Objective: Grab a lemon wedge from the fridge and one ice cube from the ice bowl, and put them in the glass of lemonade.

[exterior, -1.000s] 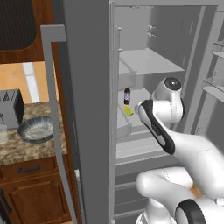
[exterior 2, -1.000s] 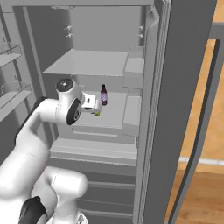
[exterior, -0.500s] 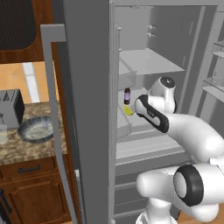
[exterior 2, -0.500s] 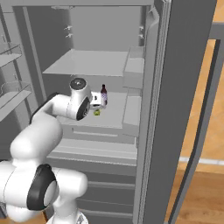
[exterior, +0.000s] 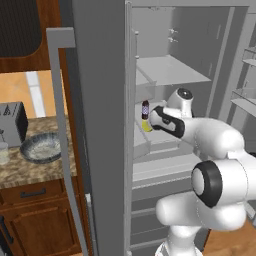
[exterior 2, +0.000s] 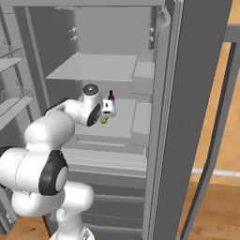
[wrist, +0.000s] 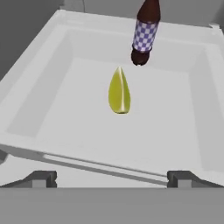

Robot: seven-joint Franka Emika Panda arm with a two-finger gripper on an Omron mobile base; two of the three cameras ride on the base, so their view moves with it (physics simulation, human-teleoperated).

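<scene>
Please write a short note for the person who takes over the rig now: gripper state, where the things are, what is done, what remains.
Gripper: open, empty, inside the open fridge, aimed at the lemon wedge.
Lemon wedge: on the fridge shelf, just in front of a small dark bottle, apart from it.
Ice bowl and glass of lemonade: on the counter by the toaster.
Done: fridge opened.
Left: grasp wedge, fetch one ice cube, put both in the glass.

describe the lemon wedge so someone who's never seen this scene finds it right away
Look into the open fridge, at the white shelf tray roughly halfway up, just ahead of the open gripper. The lemon wedge lies on the tray floor, close in front of a small dark bottle with a checkered label. It is the small yellow-green pointed piece; the bottle is tall, dark and upright.
</scene>
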